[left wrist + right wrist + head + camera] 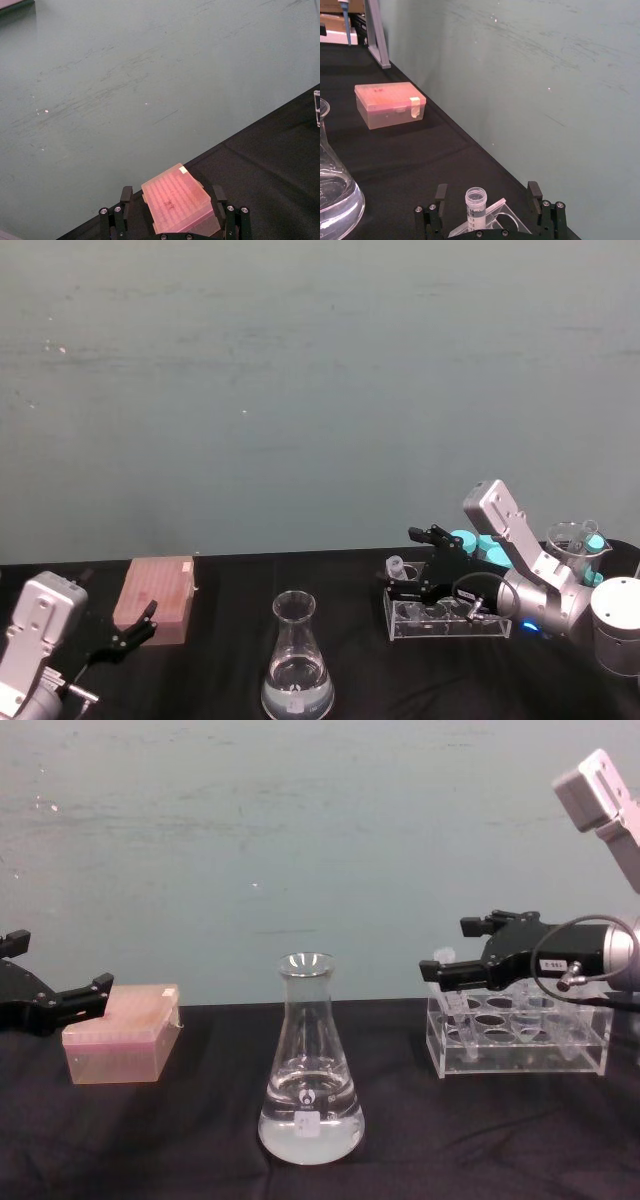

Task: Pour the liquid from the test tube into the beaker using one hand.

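Observation:
The test tube [395, 567] is a slim clear tube leaning in the left end of a clear plastic rack [445, 622]. My right gripper [412, 562] is open, with one finger on each side of the tube [476, 202] and touching neither side. Seen from the chest, the right gripper [455, 955] hovers at the tube's rim [437, 966]. I cannot tell whether there is liquid in the tube. The beaker [296, 655], a tall conical flask [310, 1070], stands left of the rack with clear liquid [310, 1130] in its base. My left gripper [135, 625] rests open at the far left.
A pink lidded box [155, 598] sits by the left gripper at the table's back edge. Teal-capped tubes [480, 545] and a small glass beaker [575, 540] stand behind the rack. A white cylinder [618, 620] is at the far right. A green wall rises behind the table.

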{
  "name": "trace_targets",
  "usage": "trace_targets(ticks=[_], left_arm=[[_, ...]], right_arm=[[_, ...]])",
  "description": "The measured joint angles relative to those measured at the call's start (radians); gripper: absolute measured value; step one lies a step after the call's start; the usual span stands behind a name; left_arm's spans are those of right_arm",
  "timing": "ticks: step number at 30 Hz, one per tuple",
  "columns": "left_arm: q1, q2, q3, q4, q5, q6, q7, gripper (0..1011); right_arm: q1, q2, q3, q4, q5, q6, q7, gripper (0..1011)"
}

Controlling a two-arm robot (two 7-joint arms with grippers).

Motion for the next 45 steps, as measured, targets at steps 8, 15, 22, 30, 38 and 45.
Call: trace_targets(ticks=[8, 15, 22, 30, 38, 45], left_arm=[[0.0, 0.0, 0.0, 0.0, 0.0, 0.0, 0.0, 1000], [0.0, 0.0, 0.0, 0.0, 0.0, 0.0, 0.0, 1000], [0.0, 0.0, 0.0, 0.0, 0.0, 0.0, 0.0, 1000], [0.0, 0.0, 0.0, 0.0, 0.0, 0.0, 0.0, 1000], [0.0, 0.0, 0.0, 0.0, 0.0, 0.0, 0.0, 1000], [0.0, 0.0, 0.0, 0.0, 0.0, 0.0, 0.0, 1000]], right_arm=[[0.024, -0.02, -0.004, 0.051, -0.017, -0.009, 0.014, 1003], [0.046, -0.034, -0.003, 0.1, -0.029, -0.016, 0.019, 1003], [0.069, -0.049, 0.001, 0.151, -0.041, -0.029, 0.025, 1003], [0.071, -0.055, 0.005, 0.161, -0.053, -0.029, 0.031, 1003], [0.044, -0.042, 0.01, 0.111, -0.063, -0.009, 0.014, 1003], [0.047, -0.044, 0.01, 0.119, -0.062, -0.01, 0.015, 1003]])
